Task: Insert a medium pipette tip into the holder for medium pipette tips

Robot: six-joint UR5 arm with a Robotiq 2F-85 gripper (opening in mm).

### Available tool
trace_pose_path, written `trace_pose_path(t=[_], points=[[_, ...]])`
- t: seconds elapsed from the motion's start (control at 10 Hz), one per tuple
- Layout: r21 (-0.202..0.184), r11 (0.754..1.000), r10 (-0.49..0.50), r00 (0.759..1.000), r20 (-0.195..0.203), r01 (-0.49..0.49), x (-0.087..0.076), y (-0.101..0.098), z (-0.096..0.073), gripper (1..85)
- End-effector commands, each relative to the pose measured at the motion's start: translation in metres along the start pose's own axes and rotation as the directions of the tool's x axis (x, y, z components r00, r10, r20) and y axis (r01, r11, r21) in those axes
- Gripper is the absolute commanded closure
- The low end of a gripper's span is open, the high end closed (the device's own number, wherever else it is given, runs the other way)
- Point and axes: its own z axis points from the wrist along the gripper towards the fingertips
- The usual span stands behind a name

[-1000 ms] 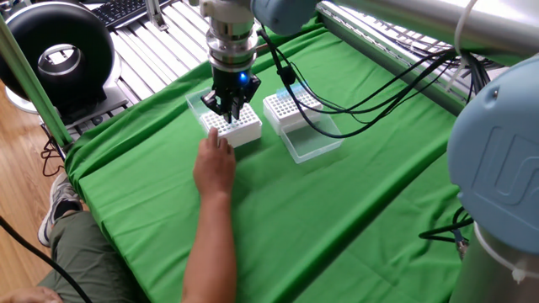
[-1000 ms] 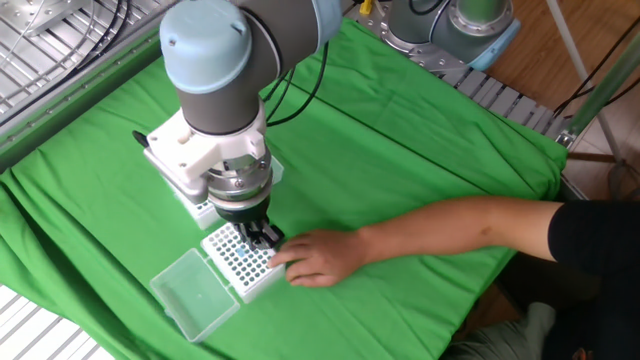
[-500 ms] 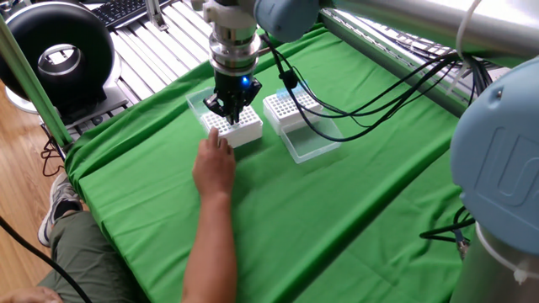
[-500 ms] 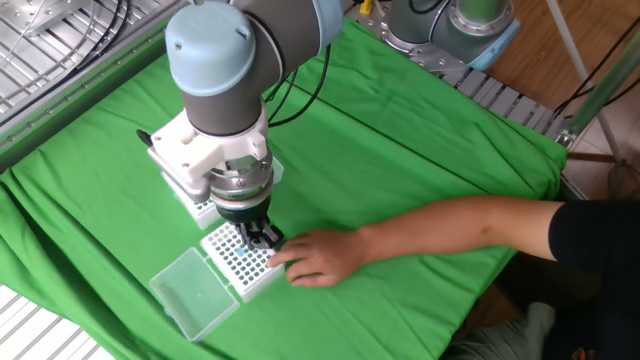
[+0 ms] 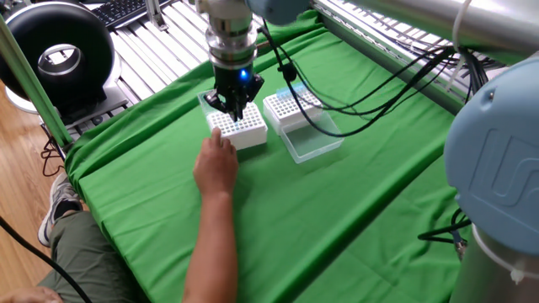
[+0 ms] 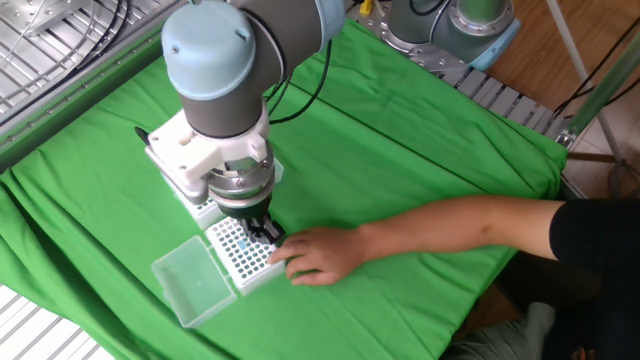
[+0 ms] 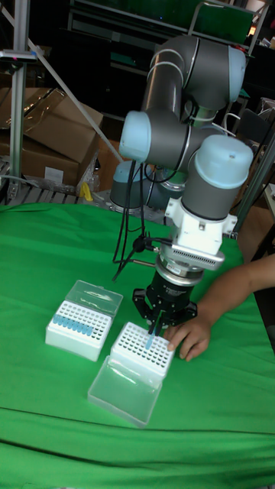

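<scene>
My gripper (image 7: 155, 327) points straight down and is shut on a thin blue medium pipette tip (image 7: 150, 342). The tip's lower end sits at the top grid of the white holder (image 7: 140, 351), near its middle. The same gripper (image 5: 235, 108) shows over the holder (image 5: 240, 130) in one fixed view, and in the other fixed view the gripper (image 6: 257, 233) partly hides the holder (image 6: 243, 260). A person's hand (image 7: 188, 337) rests against the holder's side. How deep the tip sits in a hole cannot be seen.
A second white rack (image 7: 77, 328) with a single row of blue tips stands to the left with its clear lid raised. The holder's own clear lid (image 7: 125, 391) lies open in front of it. The person's forearm (image 6: 450, 228) stretches across the green cloth (image 6: 400, 120). Cables (image 5: 362, 88) trail behind the arm.
The gripper has shifted slightly sideways with the tip. The holder and its lid have turned and slid a little with it under the hand. The hand has stayed put.
</scene>
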Motion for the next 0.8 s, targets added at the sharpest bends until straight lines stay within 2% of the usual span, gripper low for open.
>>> trace_pose_path(t=[0.0,0.2,0.5,0.7], points=[[0.0,1.0,-0.006,0.999,-0.043,0.006,0.007,-0.005,-0.031,84.7],[-0.003,1.0,-0.029,0.998,-0.05,0.029,0.006,-0.014,-0.047,84.7],[-0.008,0.997,-0.072,0.996,-0.053,0.072,-0.002,-0.031,-0.061,84.7],[0.015,0.993,-0.117,0.992,-0.039,0.118,-0.013,-0.049,-0.06,84.7]])
